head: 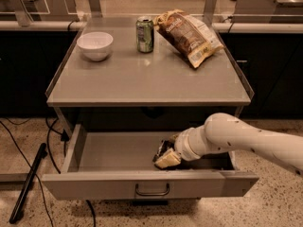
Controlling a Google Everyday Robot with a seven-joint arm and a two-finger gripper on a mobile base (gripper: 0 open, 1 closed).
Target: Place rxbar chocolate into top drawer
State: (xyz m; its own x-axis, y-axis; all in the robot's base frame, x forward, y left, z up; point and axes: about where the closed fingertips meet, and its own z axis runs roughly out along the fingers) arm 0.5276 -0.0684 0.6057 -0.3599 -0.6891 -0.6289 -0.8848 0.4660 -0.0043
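A white bowl [95,45] sat near the back-left corner of the counter [142,84]. A green can [145,34] stood at the middle of its back edge, and a crinkled chip bag [187,36] lay toward the back-right corner (none of these belonged to the job). Below the counter's front edge the top drawer [147,187] stood pulled out.

Just right of the drawer's middle, the end effector [168,159] sat low inside it. The white arm [246,138] reached in from the right, beneath the counter's front-right corner. The rxbar chocolate [163,148] showed only as a dark shape at the end effector's tip, on its left and upper side, inside the drawer. Its long axis seemed to tilt up and to the right, though that was a guess.

Whether the end effector was clamped on the bar or had let go, I could not tell, nor whether the bar touched the drawer floor. The arm hid the drawer's right rear, shadow covered its back, and the arm was cut off at the right.
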